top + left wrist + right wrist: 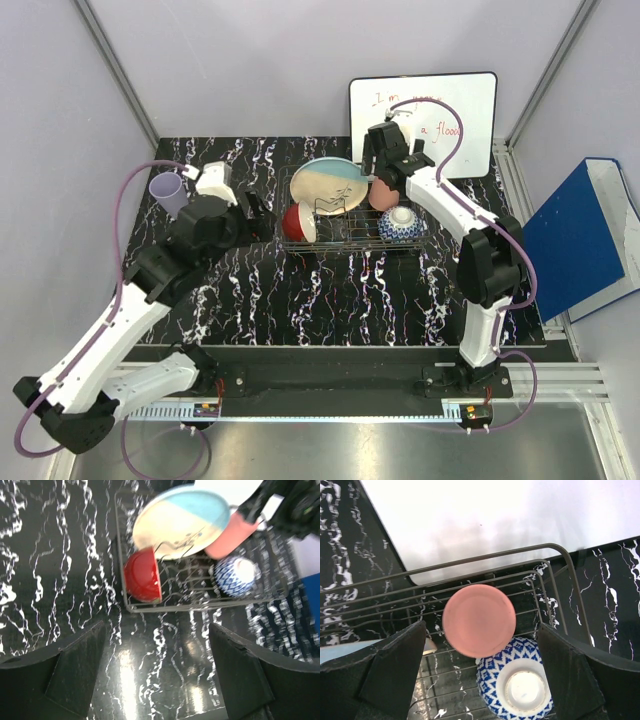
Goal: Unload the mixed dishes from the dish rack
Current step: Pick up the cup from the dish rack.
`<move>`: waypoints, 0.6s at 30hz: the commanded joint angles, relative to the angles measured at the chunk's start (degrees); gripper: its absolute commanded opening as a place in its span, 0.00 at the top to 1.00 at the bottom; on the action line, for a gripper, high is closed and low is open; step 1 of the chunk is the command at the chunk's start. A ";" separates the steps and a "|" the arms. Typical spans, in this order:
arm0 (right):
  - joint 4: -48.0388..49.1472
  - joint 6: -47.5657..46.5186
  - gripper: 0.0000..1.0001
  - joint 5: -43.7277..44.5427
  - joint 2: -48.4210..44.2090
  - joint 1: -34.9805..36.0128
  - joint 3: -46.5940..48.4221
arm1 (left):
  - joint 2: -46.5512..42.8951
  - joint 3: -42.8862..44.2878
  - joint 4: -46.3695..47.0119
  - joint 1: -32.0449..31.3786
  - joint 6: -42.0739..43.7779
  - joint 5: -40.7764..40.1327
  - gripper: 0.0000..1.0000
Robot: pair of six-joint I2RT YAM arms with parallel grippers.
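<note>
The black wire dish rack point(345, 238) stands mid-table at the back. A light-blue-and-cream plate point(328, 185) leans upright in it, with a red bowl point(299, 222) on edge at its left end. The blue-and-white bowl point(402, 224) sits upside down at the right, beside an upturned salmon-pink cup point(383, 192). My right gripper point(383, 170) hovers open above the pink cup point(479, 620), its fingers point(395, 665) apart on either side. To the left of the rack point(200, 605), my left gripper point(258, 215) is open and empty, facing the red bowl point(142, 575). A lavender cup point(168, 192) stands on the table far left.
A white board with red writing point(425, 110) leans behind the rack. A blue folder point(575, 240) lies off the table's right edge. Grey walls close in the table's left, back and right sides.
</note>
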 commanded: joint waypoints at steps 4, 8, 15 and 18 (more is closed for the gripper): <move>-0.34 0.94 0.00 -2.28 2.11 -3.10 -0.36 | 3.67 -2.19 2.71 -0.21 0.00 -0.07 0.14; -0.43 0.68 0.00 -4.22 3.69 -3.72 0.00 | 5.43 -2.19 2.98 -0.21 -0.53 0.81 0.14; -0.61 0.77 0.10 -8.53 5.45 -4.25 1.40 | 6.14 -2.71 3.15 -0.21 -0.97 1.17 0.15; -0.69 0.94 0.34 -9.50 5.80 -4.16 1.49 | 5.96 -3.15 3.24 -0.21 -0.97 1.08 0.15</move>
